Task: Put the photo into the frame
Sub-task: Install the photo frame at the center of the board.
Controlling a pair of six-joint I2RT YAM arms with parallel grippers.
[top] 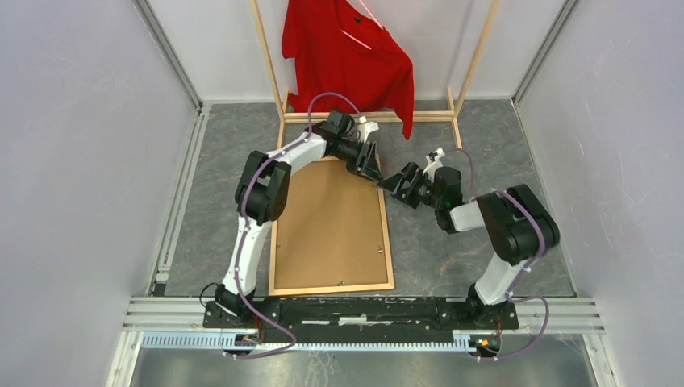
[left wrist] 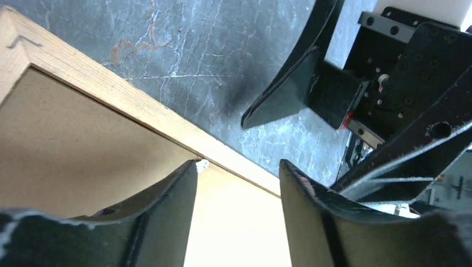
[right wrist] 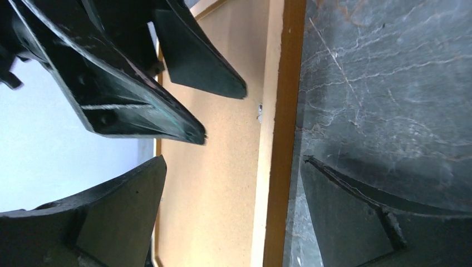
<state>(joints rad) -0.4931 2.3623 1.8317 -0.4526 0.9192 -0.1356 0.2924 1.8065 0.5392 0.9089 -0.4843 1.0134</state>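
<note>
The orange-brown frame (top: 390,250) lies face down on the grey table, with the brown backing board (top: 331,226) filling it. The photo is hidden. My left gripper (top: 371,172) is open and empty over the frame's far right corner. In the left wrist view, the left gripper (left wrist: 238,164) stands above the board (left wrist: 72,144) and the rail (left wrist: 111,92). My right gripper (top: 394,181) is open and empty just right of it. In the right wrist view, the right gripper (right wrist: 234,158) straddles the frame's right rail (right wrist: 284,111), one finger over the board (right wrist: 222,183) and one over the table.
A pale wooden clothes rack (top: 367,117) with a red shirt (top: 347,56) stands at the back, just behind the frame. A small metal tab (right wrist: 260,111) sits on the frame's inner edge. Grey walls close in the left and right sides.
</note>
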